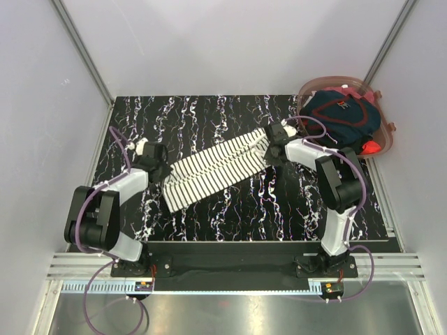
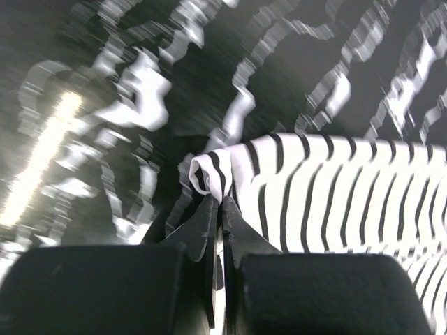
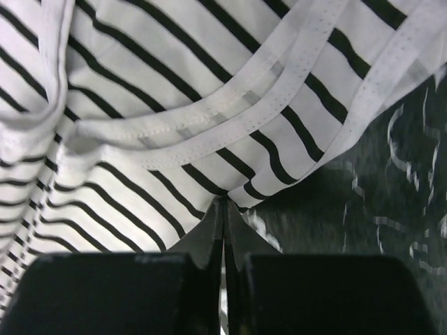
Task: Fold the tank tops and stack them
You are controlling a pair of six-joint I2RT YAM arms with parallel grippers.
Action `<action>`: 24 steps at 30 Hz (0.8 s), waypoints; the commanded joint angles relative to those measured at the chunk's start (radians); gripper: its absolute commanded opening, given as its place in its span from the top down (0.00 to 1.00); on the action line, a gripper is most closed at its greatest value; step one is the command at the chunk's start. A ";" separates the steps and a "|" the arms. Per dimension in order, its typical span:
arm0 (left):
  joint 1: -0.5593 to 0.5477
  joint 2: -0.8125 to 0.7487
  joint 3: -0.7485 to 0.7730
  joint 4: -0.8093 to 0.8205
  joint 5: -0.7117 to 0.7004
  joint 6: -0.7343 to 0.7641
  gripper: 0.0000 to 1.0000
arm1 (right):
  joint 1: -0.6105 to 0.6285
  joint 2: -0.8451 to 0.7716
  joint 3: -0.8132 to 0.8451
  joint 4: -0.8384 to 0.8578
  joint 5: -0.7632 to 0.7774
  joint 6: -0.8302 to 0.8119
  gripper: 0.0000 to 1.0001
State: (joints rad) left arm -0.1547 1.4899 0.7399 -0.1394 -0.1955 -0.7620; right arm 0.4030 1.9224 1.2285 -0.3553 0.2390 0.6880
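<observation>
The white tank top with navy stripes (image 1: 216,169) is stretched in a long band across the black marbled table, from lower left to upper right. My left gripper (image 1: 162,169) is shut on its left end; the wrist view shows a cloth corner (image 2: 209,171) pinched at the gripper (image 2: 221,202). My right gripper (image 1: 267,149) is shut on its right end, on a striped edge (image 3: 209,125) at the gripper (image 3: 224,204). The dark navy tank top (image 1: 340,116) with red trim lies bunched in a basket at the back right.
The pink translucent basket (image 1: 387,129) sits at the table's back right corner, partly over the edge. Grey walls and metal posts stand close around the black marbled table (image 1: 230,209). The arm bases sit on a rail at the near edge.
</observation>
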 commanded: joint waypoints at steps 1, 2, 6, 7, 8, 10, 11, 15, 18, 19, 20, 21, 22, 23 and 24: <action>-0.069 -0.049 -0.033 0.003 -0.064 -0.060 1.00 | -0.062 0.068 0.138 0.024 -0.043 -0.015 1.00; -0.087 -0.059 -0.042 0.000 -0.091 -0.068 1.00 | -0.067 0.113 0.178 0.009 -0.044 -0.021 1.00; -0.173 -0.123 -0.120 0.001 -0.110 -0.123 0.99 | -0.079 0.251 0.414 -0.080 -0.056 -0.074 1.00; -0.219 -0.132 -0.134 0.004 -0.111 -0.137 0.99 | -0.079 0.280 0.507 -0.091 -0.066 -0.077 1.00; -0.247 -0.141 -0.146 0.006 -0.123 -0.160 0.99 | -0.081 0.343 0.555 -0.114 -0.079 -0.081 1.00; -0.334 -0.161 -0.172 -0.009 -0.146 -0.212 0.99 | -0.081 0.438 0.693 -0.131 -0.130 -0.082 0.99; -0.367 -0.167 -0.183 -0.009 -0.162 -0.229 0.99 | -0.081 0.467 0.738 -0.139 -0.153 -0.088 0.99; -0.546 -0.192 -0.212 -0.066 -0.234 -0.347 0.93 | -0.081 0.590 0.943 -0.191 -0.236 -0.114 0.83; -0.669 -0.212 -0.209 -0.170 -0.321 -0.442 0.50 | -0.081 0.601 0.983 -0.185 -0.236 -0.146 0.69; -0.681 -0.223 -0.212 -0.187 -0.338 -0.465 0.35 | -0.081 0.580 0.962 -0.171 -0.237 -0.159 0.67; -0.687 -0.247 -0.229 -0.196 -0.346 -0.471 0.21 | -0.081 0.567 0.948 -0.150 -0.236 -0.169 0.64; -0.687 -0.264 -0.240 -0.189 -0.338 -0.462 0.18 | -0.082 0.555 0.918 -0.140 -0.237 -0.189 0.58; -0.687 -0.282 -0.250 -0.187 -0.334 -0.453 0.17 | -0.082 0.525 0.899 -0.117 -0.236 -0.200 0.55; -0.687 -0.319 -0.261 -0.165 -0.312 -0.442 0.16 | -0.082 0.511 0.882 -0.106 -0.236 -0.208 0.52; -0.687 -0.336 -0.283 -0.151 -0.302 -0.429 0.15 | -0.082 0.495 0.864 -0.099 -0.260 -0.217 0.50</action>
State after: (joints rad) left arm -0.8398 1.2167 0.4984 -0.2771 -0.4507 -1.1675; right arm 0.3161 2.5065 2.1361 -0.4717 0.0219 0.5339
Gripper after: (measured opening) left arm 0.837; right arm 0.478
